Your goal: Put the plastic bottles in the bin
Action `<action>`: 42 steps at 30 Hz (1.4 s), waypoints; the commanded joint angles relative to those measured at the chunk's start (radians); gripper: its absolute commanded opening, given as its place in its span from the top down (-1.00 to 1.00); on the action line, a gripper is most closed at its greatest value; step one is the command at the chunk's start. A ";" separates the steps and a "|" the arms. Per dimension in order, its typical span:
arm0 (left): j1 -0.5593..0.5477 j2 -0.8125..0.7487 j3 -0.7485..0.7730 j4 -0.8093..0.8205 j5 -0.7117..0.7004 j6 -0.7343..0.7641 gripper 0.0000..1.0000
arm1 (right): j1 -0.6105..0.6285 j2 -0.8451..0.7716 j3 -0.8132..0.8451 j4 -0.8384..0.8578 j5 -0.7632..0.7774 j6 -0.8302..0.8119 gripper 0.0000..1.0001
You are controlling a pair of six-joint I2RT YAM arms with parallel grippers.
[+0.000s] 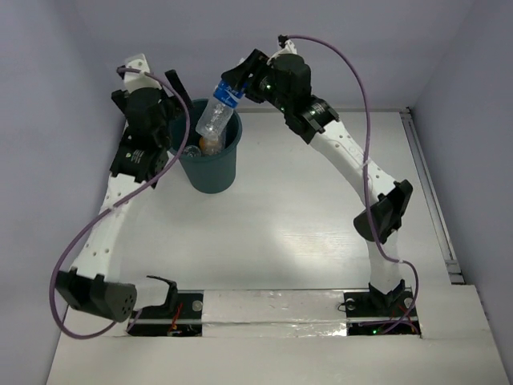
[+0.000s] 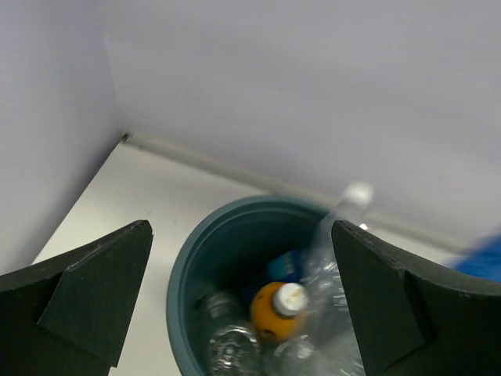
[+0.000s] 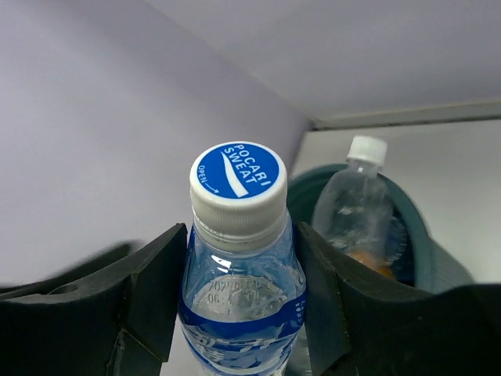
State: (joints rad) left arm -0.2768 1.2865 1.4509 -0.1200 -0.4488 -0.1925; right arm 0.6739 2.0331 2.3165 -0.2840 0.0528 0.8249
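The dark teal bin [image 1: 210, 172] stands at the back left of the table. Inside it lie an orange bottle [image 2: 274, 315] with a white cap and crinkled clear bottles [image 2: 223, 338]. Another clear bottle [image 2: 333, 239] with a white cap leans against the bin's far rim [image 2: 177, 290], blurred. My left gripper [image 2: 241, 227] hangs open over the bin with nothing between its fingers. My right gripper [image 3: 241, 231] is shut on the neck of a blue-labelled bottle [image 3: 241, 298], which hangs over the bin's right rim [image 3: 420, 229]. Seen from above, that bottle [image 1: 216, 112] slants down from the right gripper [image 1: 238, 80].
Lilac walls close in on the left and behind the bin. A pale rail [image 1: 429, 200] runs along the table's right edge. Purple cables [image 1: 365, 96] loop from both arms. Both arms crowd above the bin.
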 commanded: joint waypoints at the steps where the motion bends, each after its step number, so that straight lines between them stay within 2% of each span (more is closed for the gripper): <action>1: -0.004 -0.116 0.077 -0.062 0.044 -0.074 -0.98 | 0.035 0.025 0.050 -0.023 0.064 -0.125 0.06; 8: -0.004 -0.217 -0.035 -0.112 0.090 -0.096 -0.98 | 0.087 0.048 -0.008 -0.053 0.156 -0.236 0.03; 15: -0.004 -0.300 -0.139 -0.141 0.166 -0.170 -0.98 | 0.180 0.139 0.101 -0.156 0.321 -0.429 -0.05; 22: -0.004 -0.342 -0.211 -0.187 0.236 -0.243 -0.98 | 0.191 0.108 -0.091 -0.126 0.366 -0.455 -0.13; 25: -0.004 -0.346 -0.204 -0.225 0.259 -0.271 -0.98 | 0.191 0.082 -0.129 -0.109 0.364 -0.445 -0.41; 26: -0.004 -0.348 -0.184 -0.231 0.262 -0.275 -0.98 | 0.191 0.055 -0.138 -0.083 0.360 -0.441 -0.66; 28: -0.004 -0.352 -0.163 -0.254 0.257 -0.280 -0.98 | 0.191 0.035 -0.123 -0.070 0.335 -0.441 -0.92; 29: -0.004 -0.352 -0.137 -0.265 0.245 -0.280 -0.98 | 0.191 0.033 -0.097 -0.092 0.326 -0.440 -1.00; 31: -0.004 -0.346 -0.106 -0.282 0.230 -0.280 -0.98 | 0.191 0.033 -0.002 -0.119 0.303 -0.434 -1.00; 35: -0.004 -0.343 -0.026 -0.331 0.211 -0.277 -0.98 | 0.191 -0.010 0.078 -0.152 0.271 -0.422 -0.99; 40: -0.004 -0.358 0.017 -0.357 0.216 -0.295 -0.98 | 0.191 -0.141 0.041 -0.167 0.251 -0.423 -1.00; 42: -0.004 -0.374 0.028 -0.356 0.249 -0.317 -0.98 | 0.191 -0.212 -0.065 -0.165 0.259 -0.425 -0.97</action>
State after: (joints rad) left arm -0.2798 0.9398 1.4357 -0.4706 -0.2214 -0.4786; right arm 0.8589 1.9640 2.3161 -0.4599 0.3183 0.4000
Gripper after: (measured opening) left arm 0.990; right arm 0.993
